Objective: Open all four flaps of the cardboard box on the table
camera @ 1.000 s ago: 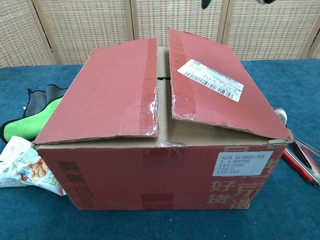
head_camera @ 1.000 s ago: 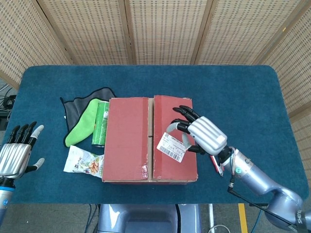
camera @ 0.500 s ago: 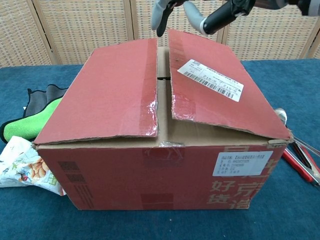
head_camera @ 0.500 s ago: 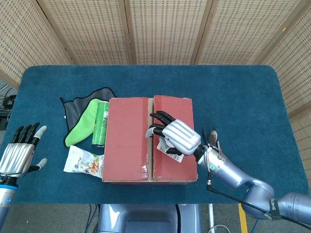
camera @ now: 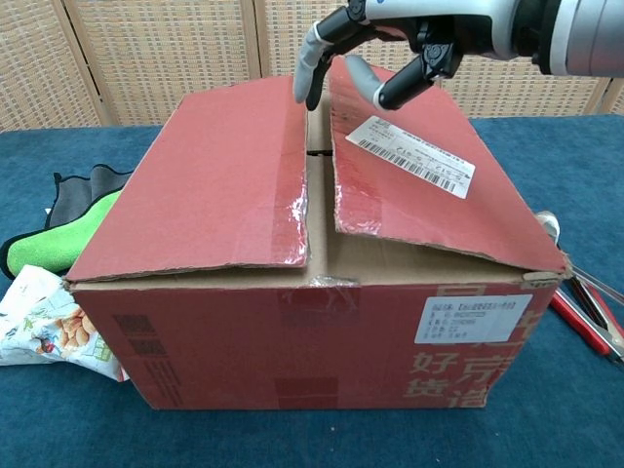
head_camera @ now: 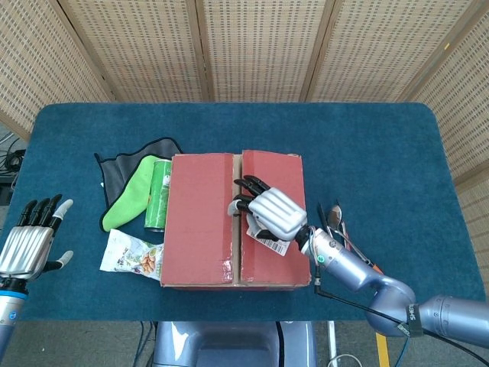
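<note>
Over the seam of the box (head_camera: pixel 235 220), mid-bench, the right robot hand (head_camera: pixel 269 213) hangs with fingers (camera: pixel 310 60) hooked down toward the right flap (camera: pixel 429 175), seemingly to catch its raised inner edge; it grasps nothing. The left robot hand (head_camera: pixel 28 245) waits released. Tools lie on the bench (head_camera: pixel 382 168) to the right.

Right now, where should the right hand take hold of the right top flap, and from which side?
Take the right top flap by its inner edge at the centre seam, from above. That edge is lifted, and the right hand is above it.
</note>
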Controlling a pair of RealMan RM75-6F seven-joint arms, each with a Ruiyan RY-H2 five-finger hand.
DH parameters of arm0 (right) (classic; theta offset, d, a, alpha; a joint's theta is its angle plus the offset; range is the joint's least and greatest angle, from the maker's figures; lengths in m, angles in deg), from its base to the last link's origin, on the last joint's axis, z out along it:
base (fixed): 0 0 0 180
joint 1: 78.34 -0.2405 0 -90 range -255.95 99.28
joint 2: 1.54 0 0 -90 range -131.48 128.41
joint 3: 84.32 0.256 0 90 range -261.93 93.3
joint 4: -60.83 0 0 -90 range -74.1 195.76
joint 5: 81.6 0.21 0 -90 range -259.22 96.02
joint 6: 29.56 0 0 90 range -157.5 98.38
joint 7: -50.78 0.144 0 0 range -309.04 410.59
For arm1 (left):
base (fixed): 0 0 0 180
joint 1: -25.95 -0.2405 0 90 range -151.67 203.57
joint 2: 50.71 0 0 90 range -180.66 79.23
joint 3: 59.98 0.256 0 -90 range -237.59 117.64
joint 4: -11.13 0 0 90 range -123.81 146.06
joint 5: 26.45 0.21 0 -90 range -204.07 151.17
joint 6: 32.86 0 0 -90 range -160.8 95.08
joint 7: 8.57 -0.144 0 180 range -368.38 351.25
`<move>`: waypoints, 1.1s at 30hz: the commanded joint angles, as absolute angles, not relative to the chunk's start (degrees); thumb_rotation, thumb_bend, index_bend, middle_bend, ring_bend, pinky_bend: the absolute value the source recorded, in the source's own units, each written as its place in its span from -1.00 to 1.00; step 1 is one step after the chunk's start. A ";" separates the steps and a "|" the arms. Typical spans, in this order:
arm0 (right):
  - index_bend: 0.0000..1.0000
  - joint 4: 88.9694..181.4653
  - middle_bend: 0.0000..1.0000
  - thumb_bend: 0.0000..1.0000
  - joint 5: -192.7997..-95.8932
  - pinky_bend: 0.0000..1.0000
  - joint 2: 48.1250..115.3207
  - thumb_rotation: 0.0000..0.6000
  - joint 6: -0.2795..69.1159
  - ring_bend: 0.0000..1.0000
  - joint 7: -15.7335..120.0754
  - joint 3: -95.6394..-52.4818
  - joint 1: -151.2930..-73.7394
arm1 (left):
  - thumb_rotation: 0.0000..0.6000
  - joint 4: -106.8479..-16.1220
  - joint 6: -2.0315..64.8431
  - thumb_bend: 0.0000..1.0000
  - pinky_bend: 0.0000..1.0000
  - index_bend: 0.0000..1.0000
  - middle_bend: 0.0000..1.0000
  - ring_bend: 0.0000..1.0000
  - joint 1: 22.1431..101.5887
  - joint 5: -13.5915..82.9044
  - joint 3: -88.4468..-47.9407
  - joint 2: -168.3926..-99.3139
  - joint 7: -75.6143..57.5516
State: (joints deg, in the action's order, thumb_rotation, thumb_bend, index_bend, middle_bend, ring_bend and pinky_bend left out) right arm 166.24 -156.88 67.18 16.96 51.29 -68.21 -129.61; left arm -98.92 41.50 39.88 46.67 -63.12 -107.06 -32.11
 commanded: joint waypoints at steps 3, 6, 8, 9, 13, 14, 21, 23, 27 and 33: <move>-0.33 165.72 -0.34 0.76 -156.08 -1.00 67.27 1.00 17.37 -1.00 50.45 -68.77 -129.58 | 0.91 -99.03 41.34 -0.48 -1.00 -0.94 -1.00 -1.00 39.97 46.78 -62.99 -106.90 -31.72; -0.33 165.45 -0.34 0.76 -155.81 -1.00 67.25 1.00 17.52 -1.00 50.24 -69.03 -129.53 | 0.90 -99.10 41.33 -0.48 -1.00 -0.94 -1.00 -1.00 39.99 46.81 -62.97 -106.81 -31.45; -0.33 165.29 -0.33 0.76 -155.68 -1.00 67.24 1.00 17.57 -1.00 50.23 -69.18 -129.50 | 0.91 -99.32 40.97 -0.48 -1.00 -0.94 -1.00 -1.00 40.04 46.90 -62.85 -106.64 -30.74; -0.33 165.23 -0.32 0.76 -155.64 -1.00 67.22 1.00 17.56 -1.00 50.23 -69.26 -129.49 | 0.91 -99.36 40.84 -0.48 -1.00 -0.94 -1.00 -1.00 40.06 46.91 -62.82 -106.56 -30.47; -0.32 164.86 -0.29 0.76 -155.46 -1.00 67.15 1.00 17.52 -1.00 50.17 -69.63 -129.45 | 0.91 -99.35 40.50 -0.48 -1.00 -0.94 -1.00 -1.00 40.12 47.05 -62.64 -106.31 -29.86; -0.31 164.78 -0.27 0.76 -155.43 -1.00 67.15 1.00 17.56 -1.00 50.20 -69.68 -129.44 | 0.90 -99.37 40.41 -0.48 -1.00 -0.94 -1.00 -1.00 40.14 47.09 -62.61 -106.23 -29.66; -0.26 164.96 -0.19 0.76 -155.53 -1.00 66.87 1.00 17.96 -1.00 50.12 -69.79 -129.48 | 0.91 -99.16 40.29 -0.48 -1.00 -0.94 -1.00 -1.00 40.31 47.27 -62.57 -106.16 -29.23; -0.23 165.11 -0.14 0.76 -155.55 -1.00 66.73 1.00 18.01 -0.98 49.96 -69.84 -129.53 | 0.91 -99.13 40.39 -0.48 -1.00 -0.94 -1.00 -1.00 40.32 47.33 -62.60 -106.18 -29.10; -0.21 165.48 -0.06 0.76 -155.52 -1.00 66.27 1.00 18.19 -0.91 49.49 -69.88 -129.56 | 0.90 -99.03 40.57 -0.48 -1.00 -0.94 -1.00 -1.00 40.30 47.29 -62.62 -106.16 -29.04; -0.21 166.72 -0.01 0.76 -155.48 -1.00 64.75 1.00 18.43 -0.86 48.71 -69.89 -129.46 | 0.91 -98.90 40.64 -0.48 -1.00 -0.94 -1.00 -1.00 40.37 47.38 -62.64 -106.14 -28.79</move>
State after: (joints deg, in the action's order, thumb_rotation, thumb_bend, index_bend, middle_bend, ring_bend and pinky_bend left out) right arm 166.54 -155.45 64.94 18.36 48.86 -69.90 -129.49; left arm -98.89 40.65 40.37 47.39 -62.64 -106.14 -28.79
